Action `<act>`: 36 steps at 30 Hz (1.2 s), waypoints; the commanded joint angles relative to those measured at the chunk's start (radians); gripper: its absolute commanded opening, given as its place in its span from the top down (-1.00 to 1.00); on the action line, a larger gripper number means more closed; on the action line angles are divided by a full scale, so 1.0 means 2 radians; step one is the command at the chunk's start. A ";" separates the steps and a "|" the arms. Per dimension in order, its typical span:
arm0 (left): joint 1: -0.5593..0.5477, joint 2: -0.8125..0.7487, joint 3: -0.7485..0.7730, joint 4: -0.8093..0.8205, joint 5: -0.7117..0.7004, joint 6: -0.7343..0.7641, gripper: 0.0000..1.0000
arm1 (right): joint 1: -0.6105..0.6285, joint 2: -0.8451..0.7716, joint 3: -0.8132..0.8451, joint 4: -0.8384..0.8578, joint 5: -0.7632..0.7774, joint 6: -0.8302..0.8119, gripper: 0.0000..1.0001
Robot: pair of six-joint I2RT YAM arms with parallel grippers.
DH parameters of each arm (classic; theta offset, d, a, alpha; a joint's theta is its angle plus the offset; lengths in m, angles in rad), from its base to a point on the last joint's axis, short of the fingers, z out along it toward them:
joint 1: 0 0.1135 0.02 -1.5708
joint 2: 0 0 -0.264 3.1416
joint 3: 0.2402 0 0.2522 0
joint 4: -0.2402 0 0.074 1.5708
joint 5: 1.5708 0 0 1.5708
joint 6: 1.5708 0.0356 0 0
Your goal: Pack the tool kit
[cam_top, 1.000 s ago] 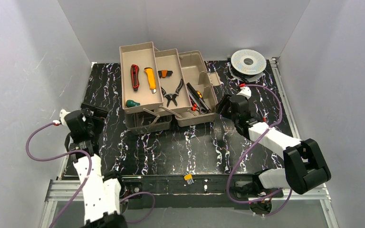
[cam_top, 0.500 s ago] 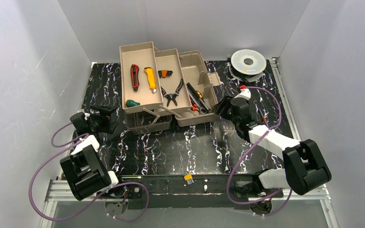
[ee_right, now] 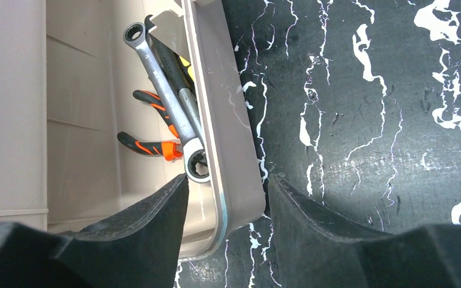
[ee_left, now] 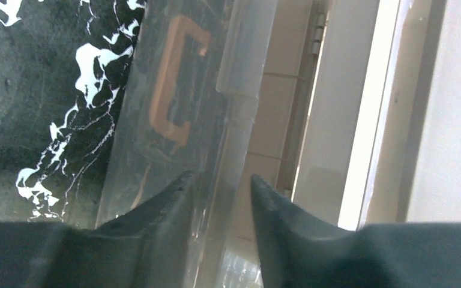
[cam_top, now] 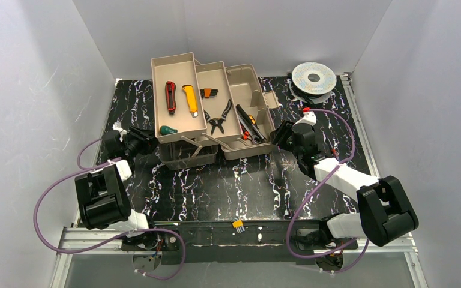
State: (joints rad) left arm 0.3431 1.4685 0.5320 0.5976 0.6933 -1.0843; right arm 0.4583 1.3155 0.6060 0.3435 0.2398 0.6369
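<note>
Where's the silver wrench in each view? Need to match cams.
Top external: silver wrench lies in the toolbox's right compartment.
Left wrist: not in it.
Right wrist: upper left, inside the same compartment.
Shared landmark: black marbled tabletop.

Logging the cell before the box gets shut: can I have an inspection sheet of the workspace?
Surface: black marbled mat.
Job's things: toolbox open, trays fanned out; yellow knife and pliers in trays, wrenches in the body.
Clutter: spool far right; small yellow item at the near edge.
Grippers: left gripper has its jaws astride the lid edge; right gripper has its jaws astride the toolbox's right wall; grip unclear on both.
Cables: purple cables loop beside each arm.
Surroundings: plain walls on three sides.
</note>
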 commanded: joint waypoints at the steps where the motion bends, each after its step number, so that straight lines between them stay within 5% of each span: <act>1: -0.022 -0.010 0.034 -0.023 -0.002 0.045 0.39 | -0.001 -0.006 -0.003 0.031 0.006 0.001 -0.17; 4: -0.039 -0.034 0.075 -0.139 -0.047 0.128 0.73 | -0.001 -0.004 0.000 0.031 0.003 0.001 -0.17; 8: -0.087 -0.084 0.134 -0.309 -0.198 0.255 1.00 | -0.001 -0.004 0.001 0.032 0.000 -0.006 -0.14; 20: -0.156 -0.160 0.188 -0.372 -0.372 0.322 1.00 | -0.001 0.012 0.011 0.028 -0.006 -0.019 -0.12; 36: -0.313 -0.148 0.338 -0.440 -0.586 0.463 1.00 | 0.010 0.037 0.041 0.010 -0.050 -0.053 0.09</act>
State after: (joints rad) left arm -0.2115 1.1976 1.0912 -0.3309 -0.3161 -0.2874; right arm 0.4622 1.3922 0.6514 0.3431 0.1951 0.5831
